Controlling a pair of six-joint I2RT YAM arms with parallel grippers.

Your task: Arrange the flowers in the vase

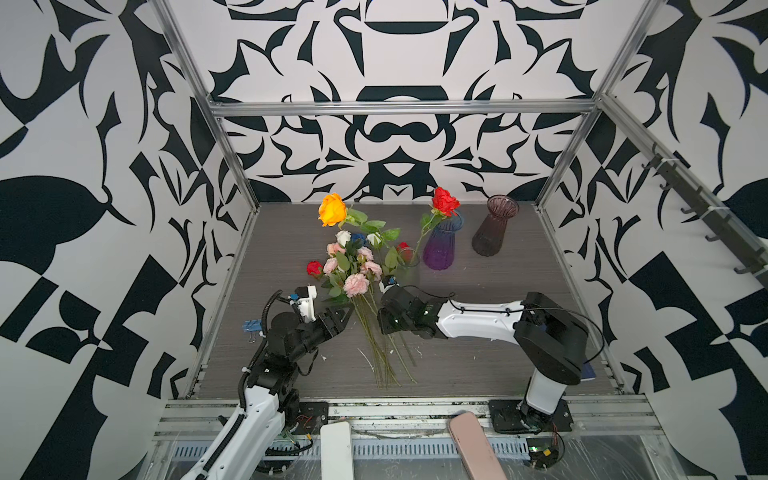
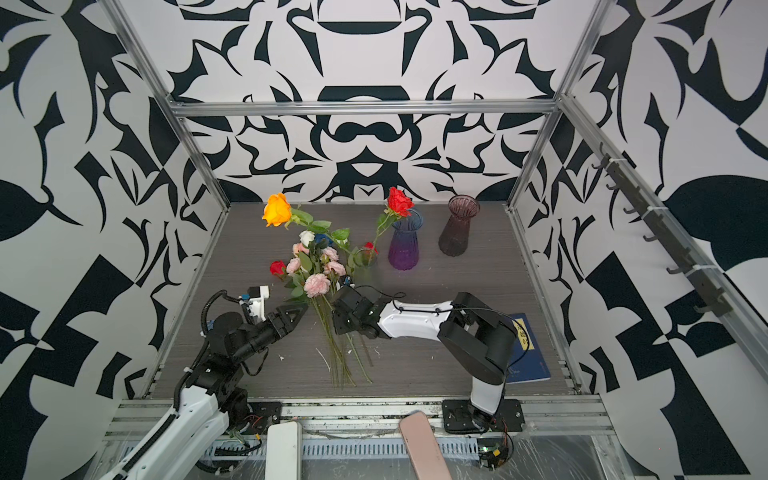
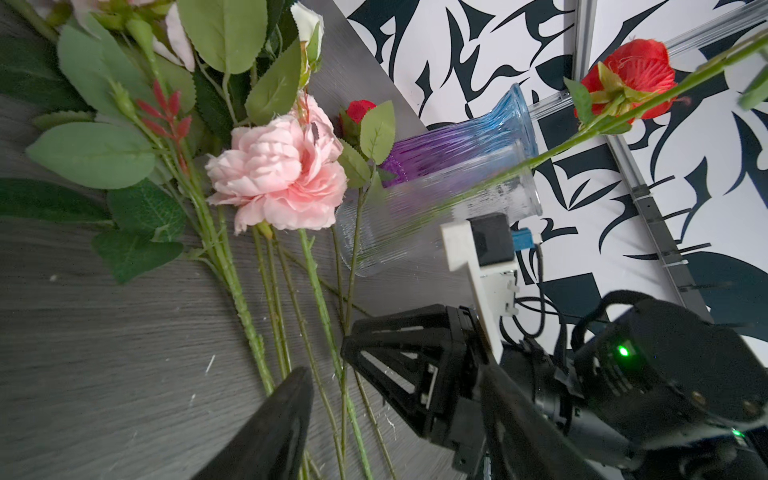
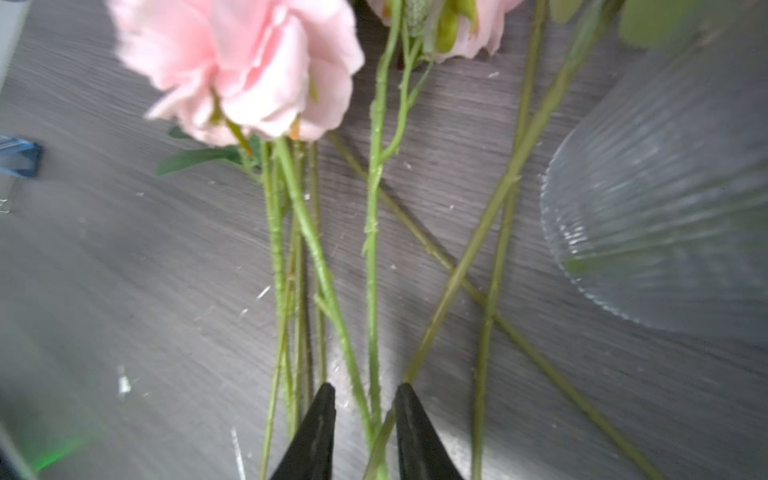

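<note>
The flowers [image 1: 353, 270] lie mid-desk, stems toward the near edge. The right fingers [image 4: 324, 419] stand narrowly spread astride two stems, and the left fingers [image 3: 274, 432] are wide apart beside them. One red rose [image 1: 445, 201] leans in the clear vase [image 3: 436, 224], a purple vase [image 1: 440, 247] just beside it. The writing on the blue book [image 2: 534, 353] is too small to read.

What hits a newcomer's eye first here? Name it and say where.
Bold black-and-white patterned walls surround everything. On the grey table, a bright orange rose shows at the far end of a central heap of pink, white and red flowers. Right of it, a red rose leans in a clear vase beside a purple vase.
</note>
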